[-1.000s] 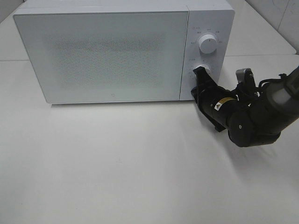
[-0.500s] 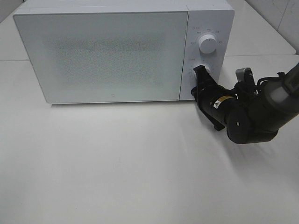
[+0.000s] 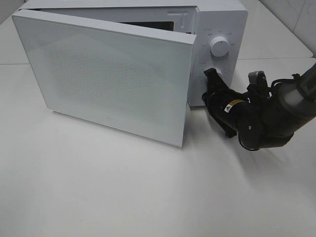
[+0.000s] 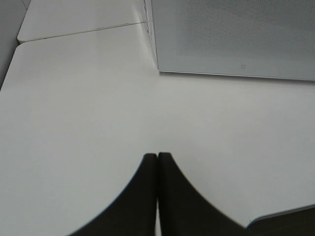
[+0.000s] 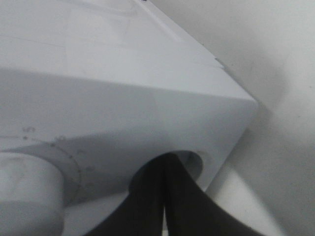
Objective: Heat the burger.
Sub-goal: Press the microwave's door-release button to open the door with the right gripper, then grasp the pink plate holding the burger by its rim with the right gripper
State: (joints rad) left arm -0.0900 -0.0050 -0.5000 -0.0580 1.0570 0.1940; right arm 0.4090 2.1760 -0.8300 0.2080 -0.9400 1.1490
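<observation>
The burger is out of view in every frame. The white microwave (image 3: 222, 19) stands at the back of the table, its door (image 3: 108, 79) swung partly open toward the front. My right gripper (image 3: 213, 75) is shut, and its tips press the control panel beside the lower dial. In the right wrist view the shut gripper (image 5: 166, 158) meets a round recessed button (image 5: 194, 164) on the panel. My left gripper (image 4: 157, 157) is shut with nothing in it, over bare table in front of the microwave door (image 4: 236, 34).
The upper dial (image 3: 218, 46) sits above my right gripper. Another dial (image 5: 29, 182) shows large in the right wrist view. Only a narrow strip of the oven's dim inside (image 3: 148, 19) shows above the door. White tabletop (image 3: 123, 187) spreads in front.
The microwave door was closed flat and has now swung open toward the front. My right gripper has stayed at the control panel.
</observation>
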